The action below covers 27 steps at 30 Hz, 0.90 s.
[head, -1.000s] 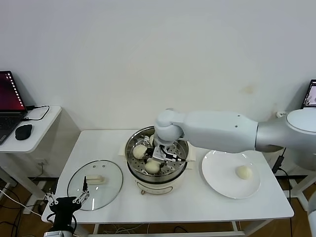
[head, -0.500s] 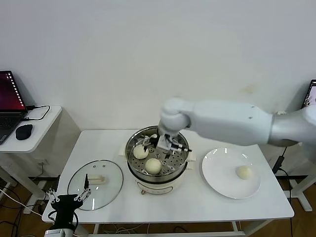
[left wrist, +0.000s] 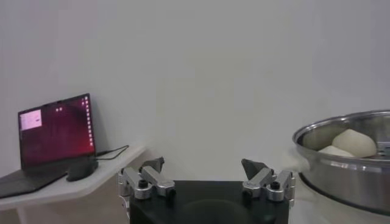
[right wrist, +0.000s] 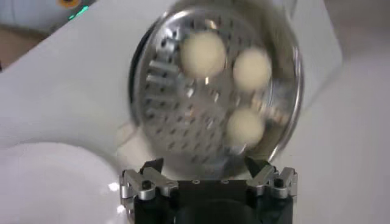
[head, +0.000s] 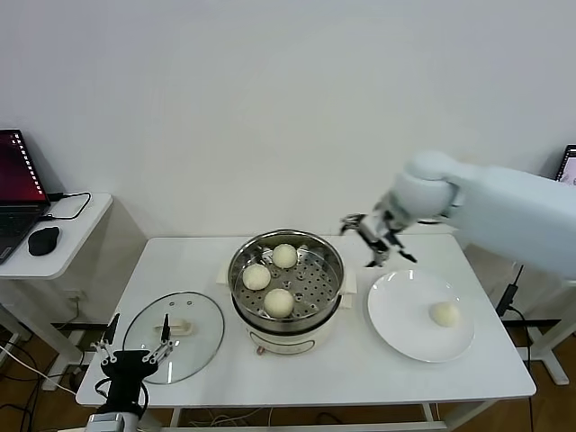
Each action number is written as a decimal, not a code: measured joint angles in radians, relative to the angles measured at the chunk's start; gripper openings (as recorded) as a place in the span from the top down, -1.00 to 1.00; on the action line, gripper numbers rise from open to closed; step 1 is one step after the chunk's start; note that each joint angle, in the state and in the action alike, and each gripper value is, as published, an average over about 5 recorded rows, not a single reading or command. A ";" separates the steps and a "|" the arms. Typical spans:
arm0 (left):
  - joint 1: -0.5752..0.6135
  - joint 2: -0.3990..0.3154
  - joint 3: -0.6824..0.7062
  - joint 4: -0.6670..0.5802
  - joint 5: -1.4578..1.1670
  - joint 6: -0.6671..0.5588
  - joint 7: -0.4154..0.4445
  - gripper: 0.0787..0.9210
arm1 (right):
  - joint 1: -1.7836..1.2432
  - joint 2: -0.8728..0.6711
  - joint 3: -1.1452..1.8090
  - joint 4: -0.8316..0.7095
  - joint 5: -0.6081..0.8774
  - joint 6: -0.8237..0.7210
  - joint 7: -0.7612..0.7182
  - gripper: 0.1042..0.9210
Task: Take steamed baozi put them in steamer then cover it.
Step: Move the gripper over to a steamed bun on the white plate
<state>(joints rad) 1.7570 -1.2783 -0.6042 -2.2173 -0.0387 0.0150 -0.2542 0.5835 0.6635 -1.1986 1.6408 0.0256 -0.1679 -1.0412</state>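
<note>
Hovering with jaws spread and empty, the right gripper (head: 378, 236) hangs beside the steamer (head: 286, 281), above the gap between its rim and the white plate (head: 400, 319). Three steamed baozi (head: 280, 301) sit inside the steamer; a fourth (head: 442, 313) lies on the plate. The cover (head: 174, 334) lies flat on the steamer's other side, the left gripper (head: 135, 356) open at its near edge.

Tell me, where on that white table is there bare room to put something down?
Bare tabletop runs behind the glass lid, left of the steamer, and along the front edge below the white plate. The middle is crowded: steamer and plate sit close together.
</note>
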 measured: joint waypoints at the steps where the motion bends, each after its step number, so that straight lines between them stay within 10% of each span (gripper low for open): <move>1: 0.000 0.003 0.001 0.000 0.000 0.000 0.001 -0.77 | -0.018 -0.027 0.012 0.000 -0.004 -0.010 -0.002 -0.76; 27: 0.054 -0.001 -0.009 -0.025 0.018 0.001 0.001 -0.77 | -0.748 -0.132 0.642 -0.349 -0.271 0.011 -0.039 -0.76</move>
<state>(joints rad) 1.8108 -1.2789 -0.6130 -2.2419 -0.0211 0.0164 -0.2527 -0.1650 0.5313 -0.5565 1.2917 -0.2457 -0.1573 -1.0805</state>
